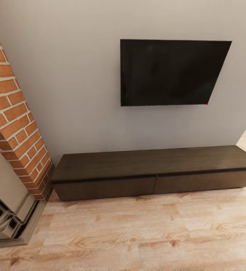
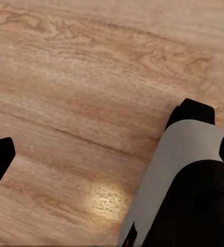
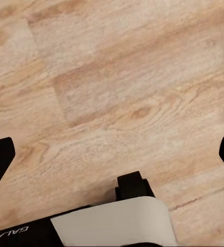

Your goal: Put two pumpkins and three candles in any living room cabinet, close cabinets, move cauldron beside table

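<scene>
Only one piece of lettering is showing: in the right wrist view, white capitals reading "GALA", cut off by the picture's edge, are standing on the black part of the robot's body [image 3: 19, 232], beside its white panel. Nothing readable is appearing on the television [image 1: 171, 71] or the cabinet [image 1: 153, 173].

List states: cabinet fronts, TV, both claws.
Cabinet left front: closed.
Cabinet right front: closed.
TV: dark screen, mounted on wall.
Left claw: open, empty, over wood floor.
Right claw: open, empty, over wood floor.
</scene>
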Controlling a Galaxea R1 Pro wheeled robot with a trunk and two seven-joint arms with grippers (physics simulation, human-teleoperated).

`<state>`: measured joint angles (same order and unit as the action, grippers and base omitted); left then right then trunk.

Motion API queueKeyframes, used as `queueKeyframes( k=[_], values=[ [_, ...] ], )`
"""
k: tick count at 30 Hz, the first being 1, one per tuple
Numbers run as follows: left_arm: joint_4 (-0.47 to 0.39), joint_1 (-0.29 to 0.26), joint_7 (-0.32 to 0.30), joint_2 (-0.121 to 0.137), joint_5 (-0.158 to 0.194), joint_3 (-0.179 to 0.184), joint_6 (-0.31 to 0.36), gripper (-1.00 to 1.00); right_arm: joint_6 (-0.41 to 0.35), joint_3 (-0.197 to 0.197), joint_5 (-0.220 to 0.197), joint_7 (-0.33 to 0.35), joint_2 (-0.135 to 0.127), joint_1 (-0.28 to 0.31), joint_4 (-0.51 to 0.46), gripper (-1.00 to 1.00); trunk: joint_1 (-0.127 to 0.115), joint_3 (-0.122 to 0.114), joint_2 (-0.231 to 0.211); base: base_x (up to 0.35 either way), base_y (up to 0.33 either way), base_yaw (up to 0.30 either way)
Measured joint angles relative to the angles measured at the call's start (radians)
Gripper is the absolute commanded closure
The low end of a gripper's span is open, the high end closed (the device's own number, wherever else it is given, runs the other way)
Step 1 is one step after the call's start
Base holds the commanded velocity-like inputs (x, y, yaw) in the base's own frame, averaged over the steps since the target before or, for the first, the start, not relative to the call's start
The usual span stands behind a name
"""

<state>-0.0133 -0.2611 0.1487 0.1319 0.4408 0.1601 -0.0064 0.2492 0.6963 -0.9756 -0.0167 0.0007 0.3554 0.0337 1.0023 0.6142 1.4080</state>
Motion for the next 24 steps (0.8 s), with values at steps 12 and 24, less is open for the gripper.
queueKeyframes(
  k=[12,24],
  values=[
    [0.0,0.022,-0.001,-0.001,0.0,0.0,-0.001,-1.0,-0.002,0.002,0.004,0.0,-0.007,-0.023,0.011,-1.0,-0.046,-0.018,-0.084,0.0,0.0,0.0],
    [0.0,0.058,0.0,-0.001,0.001,0.0,-0.002,-1.0,-0.009,0.002,0.002,0.0,-0.006,-0.098,0.011,-1.0,-0.058,-0.007,-0.105,0.0,0.0,0.0]
  ],
)
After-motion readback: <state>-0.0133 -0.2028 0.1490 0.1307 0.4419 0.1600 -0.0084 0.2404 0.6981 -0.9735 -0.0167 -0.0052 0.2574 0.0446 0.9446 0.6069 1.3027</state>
